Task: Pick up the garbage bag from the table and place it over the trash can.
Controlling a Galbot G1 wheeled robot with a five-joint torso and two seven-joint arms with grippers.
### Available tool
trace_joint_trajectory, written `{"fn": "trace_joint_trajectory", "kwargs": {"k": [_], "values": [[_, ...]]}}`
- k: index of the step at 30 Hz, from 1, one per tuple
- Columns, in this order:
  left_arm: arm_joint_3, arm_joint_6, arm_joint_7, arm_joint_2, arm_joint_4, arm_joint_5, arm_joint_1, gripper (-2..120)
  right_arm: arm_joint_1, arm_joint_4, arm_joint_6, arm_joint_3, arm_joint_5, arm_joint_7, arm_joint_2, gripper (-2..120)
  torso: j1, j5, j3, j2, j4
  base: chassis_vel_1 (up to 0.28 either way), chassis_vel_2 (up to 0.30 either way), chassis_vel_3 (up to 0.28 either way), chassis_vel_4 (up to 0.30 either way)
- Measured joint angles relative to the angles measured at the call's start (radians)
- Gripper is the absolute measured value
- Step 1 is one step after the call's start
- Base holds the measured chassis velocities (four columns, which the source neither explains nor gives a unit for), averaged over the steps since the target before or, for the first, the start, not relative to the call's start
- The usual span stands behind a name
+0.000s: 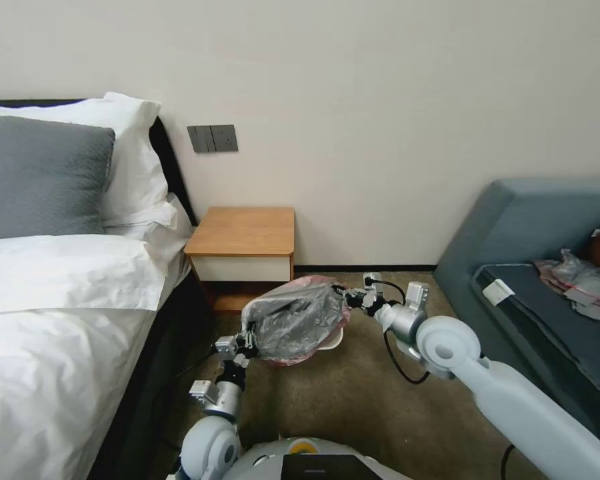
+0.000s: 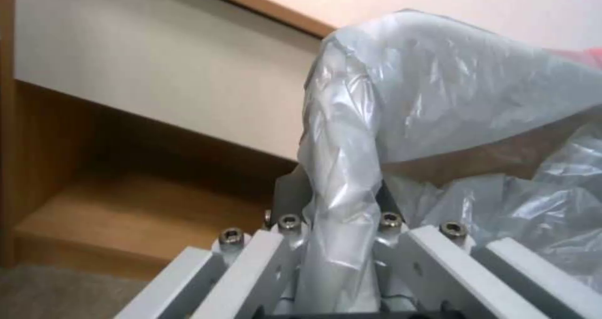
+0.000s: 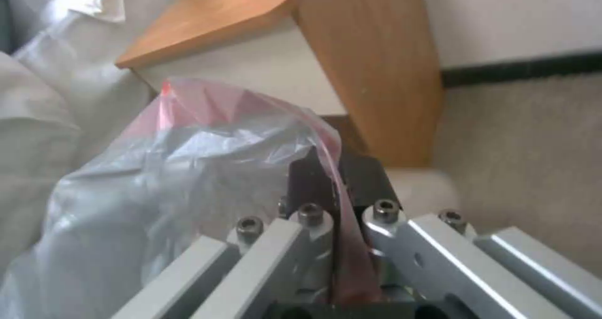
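Lower centre of the head view: the left gripper (image 1: 247,343) is clamped on the near edge of the garbage bag (image 1: 297,320); in the left wrist view its fingers (image 2: 285,192) pinch a fold of grey plastic (image 2: 351,168). Centre: the bag hangs stretched between both grippers, above the trash can (image 1: 333,340), whose cream rim peeks out beneath it. Right of centre: the right gripper (image 1: 343,291) is clamped on the bag's pink rim (image 3: 338,187). Beyond, against the wall, stands the table (image 1: 243,233), between the bed (image 1: 60,300) at left and the sofa (image 1: 547,267) at right.
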Motion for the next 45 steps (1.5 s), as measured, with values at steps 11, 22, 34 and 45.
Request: {"fn": "trace_joint_trajectory", "kwargs": {"k": [11,22,34,45], "values": [[-0.065,-0.006,0.047,0.0,-0.005,-0.13,-0.003,4,-0.062,0.014,-0.025,0.098,0.15,-0.005,0.003,3,0.0,-0.0002,0.0,0.0,0.0001,0.0,0.0,0.0,0.0],[-0.091,0.014,0.039,-0.002,-0.007,-0.174,-0.018,4,-0.096,0.053,-0.023,0.084,0.095,0.025,0.031,43,0.0,0.0,0.0,0.0,0.0002,0.0,0.0,0.0,0.0],[-0.124,0.041,0.006,0.012,-0.006,-0.187,-0.066,4,-0.148,0.097,-0.012,0.053,-0.002,0.099,0.068,91,0.0,-0.0002,0.0,0.0,0.0001,0.0,0.0,0.0,0.0],[-0.113,0.086,-0.06,0.017,-0.043,-0.18,-0.075,4,-0.173,0.035,-0.01,0.033,-0.129,0.128,0.137,100,0.0,0.0001,0.0,0.0,0.0005,0.0,0.0,0.0,0.0]]}}
